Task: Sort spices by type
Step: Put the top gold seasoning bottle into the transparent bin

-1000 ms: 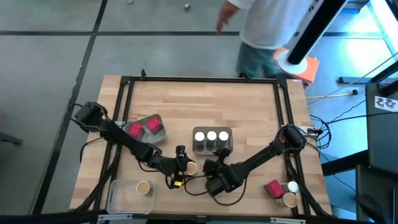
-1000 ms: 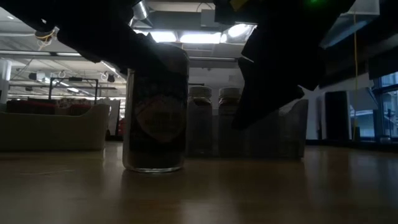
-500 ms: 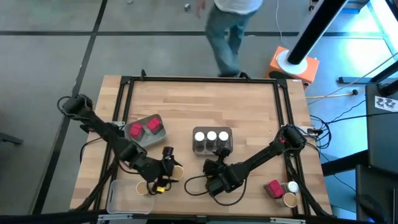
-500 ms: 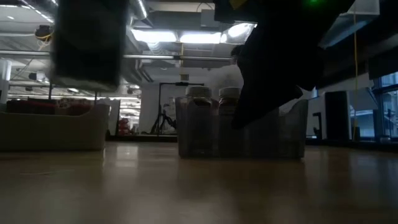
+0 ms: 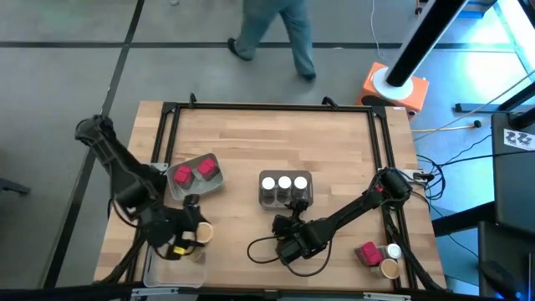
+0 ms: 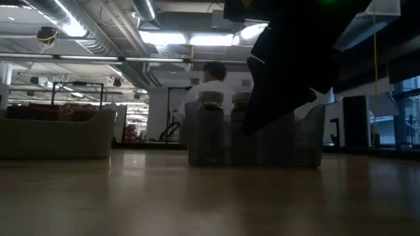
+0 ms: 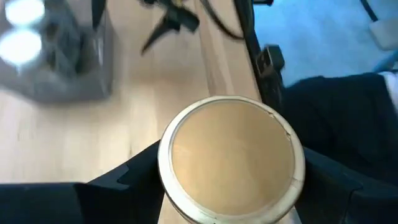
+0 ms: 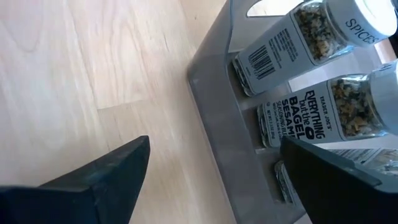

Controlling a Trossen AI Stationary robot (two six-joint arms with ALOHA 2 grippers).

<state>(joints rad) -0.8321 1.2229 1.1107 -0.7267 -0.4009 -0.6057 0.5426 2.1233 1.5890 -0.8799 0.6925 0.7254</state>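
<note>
**Q:** Ten spice containers, by my count — where do they sit on the worktop [image 5: 334, 159]?

**A:** Three white-lidded jars [image 5: 284, 183] stand in a row inside a clear tray [image 5: 287, 201] near the middle of the worktop. Two red packets [image 5: 193, 171] lie in another clear tray [image 5: 214, 181] toward the left edge. By the front right corner, loose on the wood, a third red packet [image 5: 366, 252], a white-lidded jar [image 5: 393, 251] and a tan-lidded jar [image 5: 389, 268] sit close together.

**Q:** And the remaining tan lids?

**A:** One tan-lidded jar is held in the left gripper [image 5: 191, 233], near the front left corner, well above a third clear tray [image 5: 154, 269]. The left wrist view shows its round tan lid [image 7: 231, 158] filling the space between the two dark fingers [image 7: 124, 177], which press against its sides. Another tan lid in that tray I cannot make out; the arm covers it.

**Q:** What about the right gripper?

**A:** The right gripper [image 5: 288, 231] hovers just in front of the middle tray, fingers spread wide with nothing between them. Its wrist view looks at the tray wall [image 8: 214, 118] and the labelled jars [image 8: 311, 121] behind it.

**Q:** Anyone nearby?

**A:** A person [image 5: 272, 33] walks on the floor beyond the far edge.
</note>
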